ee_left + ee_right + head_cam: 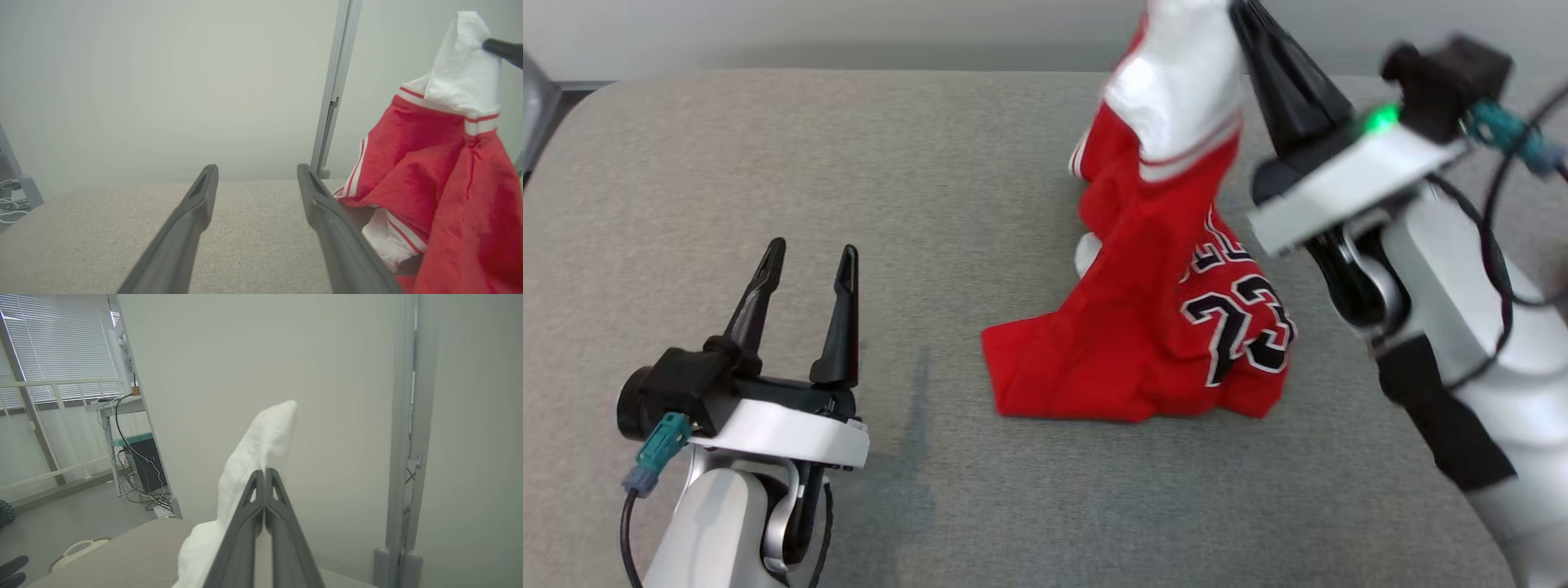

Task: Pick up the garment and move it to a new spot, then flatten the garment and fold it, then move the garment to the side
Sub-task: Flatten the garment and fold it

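You are on the first step, picking up and moving. On the wide grey cloth-covered table (768,147), the red-and-white basketball jersey with a black 23 (1143,343) hangs from its white end, its hem resting right of centre. Your right gripper (1245,11) is pinched tight on that white cloth. Your left gripper (813,249) stands apart and empty, well to the left. Next, I judge, you carry the jersey to a bare patch and lay it down

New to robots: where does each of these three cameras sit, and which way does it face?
Head view: on the head, looking down at the grey fabric table; open left gripper, right gripper shut on the red-and-white basketball jersey.
Left wrist view: along its parted fingers, across the table towards the wall.
Right wrist view: along its closed fingers, pinching the jersey's white cloth.
Shared: all three show the jersey.
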Available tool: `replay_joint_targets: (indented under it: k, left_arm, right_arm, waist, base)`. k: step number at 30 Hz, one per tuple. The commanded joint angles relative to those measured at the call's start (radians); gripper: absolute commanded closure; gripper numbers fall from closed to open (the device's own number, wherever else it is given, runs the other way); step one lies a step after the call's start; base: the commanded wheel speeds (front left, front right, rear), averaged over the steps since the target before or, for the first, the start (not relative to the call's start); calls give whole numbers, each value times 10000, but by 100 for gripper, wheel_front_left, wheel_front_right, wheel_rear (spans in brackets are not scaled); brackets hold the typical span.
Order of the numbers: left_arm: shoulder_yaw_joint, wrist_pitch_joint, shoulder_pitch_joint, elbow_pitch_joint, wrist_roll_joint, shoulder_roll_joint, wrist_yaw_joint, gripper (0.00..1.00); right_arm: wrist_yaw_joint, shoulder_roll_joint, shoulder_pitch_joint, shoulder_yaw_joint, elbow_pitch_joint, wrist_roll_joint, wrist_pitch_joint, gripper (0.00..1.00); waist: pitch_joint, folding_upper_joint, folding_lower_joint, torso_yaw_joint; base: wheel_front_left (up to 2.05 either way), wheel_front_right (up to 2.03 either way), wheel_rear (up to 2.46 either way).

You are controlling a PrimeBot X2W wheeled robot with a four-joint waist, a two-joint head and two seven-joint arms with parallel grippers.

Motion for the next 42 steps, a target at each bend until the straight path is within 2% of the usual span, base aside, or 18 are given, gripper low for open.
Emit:
replay_joint_targets:
  k: [1, 5, 10, 18, 19, 20, 27, 35, 42]
  left_arm:
    - [39, -4, 150, -24, 21, 27, 61, 0]
    - [129, 126, 280, -246, -17, 205, 166, 0]
    - [150, 302, 478, -479, -57, 309, 242, 0]
    - [197, 524, 610, -867, -95, 536, 340, 0]
    - [206, 553, 643, -912, -95, 562, 356, 0]
    - [221, 615, 712, -979, -100, 588, 383, 0]
    - [264, 721, 1019, -1142, -175, 684, 499, 0]
    - [413, 785, 1501, -1307, -235, 797, 745, 0]
    - [471, 807, 2023, -1387, -262, 824, 936, 0]
  right_arm:
    - [2, -33, 215, -87, -94, -113, -18, 100]
    - [2, -165, 2322, -1532, -913, -485, -17, 100]
    - [4, -12, 4452, -2912, -1388, -513, -20, 100]
    - [2, 517, 6284, -4108, -1086, -461, -20, 100]
    - [4, 640, 6371, -4214, -1042, -407, -19, 80]
    - [4, 729, 6569, -4318, -966, -436, -21, 0]
    - [4, 814, 7282, -4884, -1298, -874, -21, 0]
    - [4, 609, 7890, -5716, -2706, -2114, -21, 0]
    - [4, 528, 7835, -5828, -3389, -3199, 160, 0]
  waist:
    - [36, 0, 0, -270]
    - [104, 0, 0, -679]
    - [153, 0, 0, -1008]
    - [307, 0, 0, -1267]
    - [304, 0, 0, -1293]
    - [283, 0, 0, -1337]
    - [94, 0, 0, -1515]
    - [-335, 0, 0, -1743]
    - [-850, 0, 0, -1757]
  base:
    - [0, 0, 0]
    - [0, 0, 0]
    - [0, 0, 0]
    - [0, 0, 0]
    - [0, 0, 0]
    - [0, 0, 0]
    - [0, 0, 0]
    - [0, 0, 0]
    - [0, 0, 0]
